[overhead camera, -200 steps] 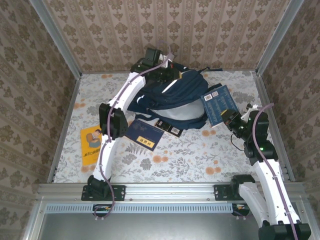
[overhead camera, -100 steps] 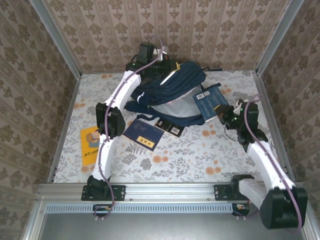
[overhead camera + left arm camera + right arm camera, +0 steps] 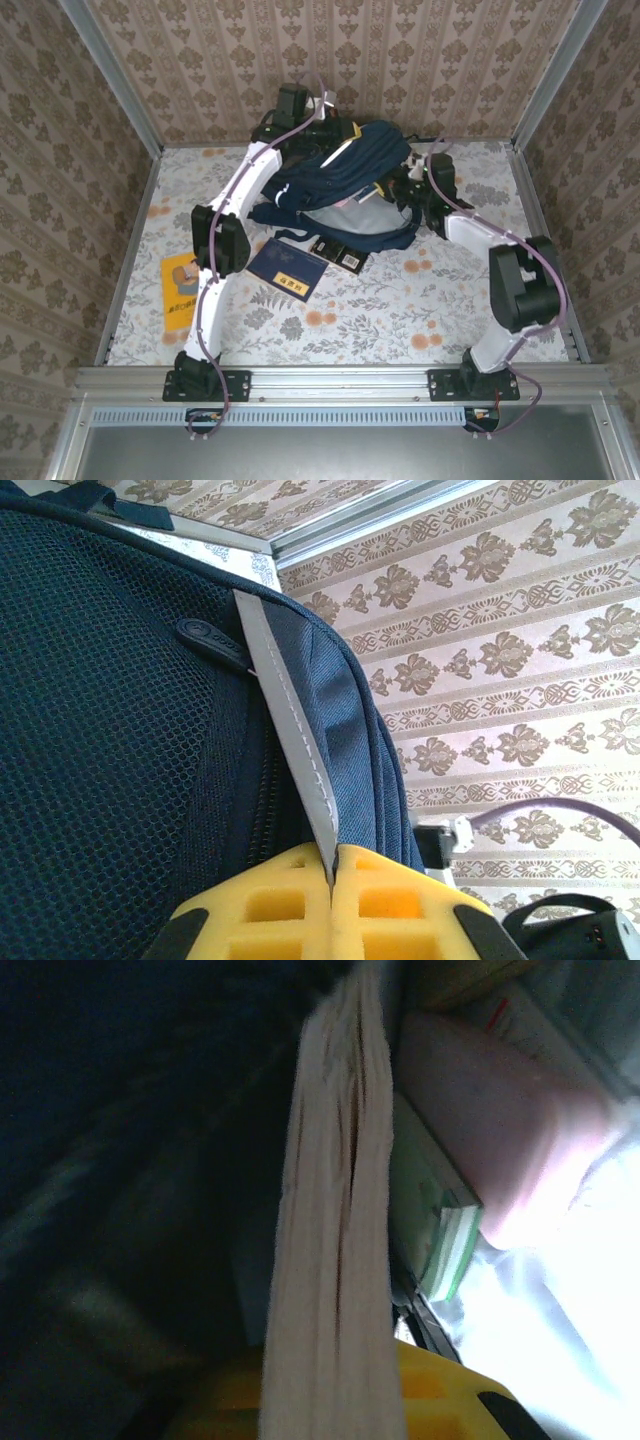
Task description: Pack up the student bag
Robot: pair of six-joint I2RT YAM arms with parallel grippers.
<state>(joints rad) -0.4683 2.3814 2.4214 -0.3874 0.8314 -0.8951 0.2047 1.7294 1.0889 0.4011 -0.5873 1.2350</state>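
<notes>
At the student bag [image 3: 345,185] top, your left gripper [image 3: 332,878] pinches its stripe [image 3: 290,730], keeping the mouth open; your right gripper [image 3: 335,1395] clamps a book [image 3: 335,1210] inside.

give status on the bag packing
Left pincer shut on white stripe of student bag. Right pincer shut on book, inside the bag. Pink item lies beside the book.
</notes>
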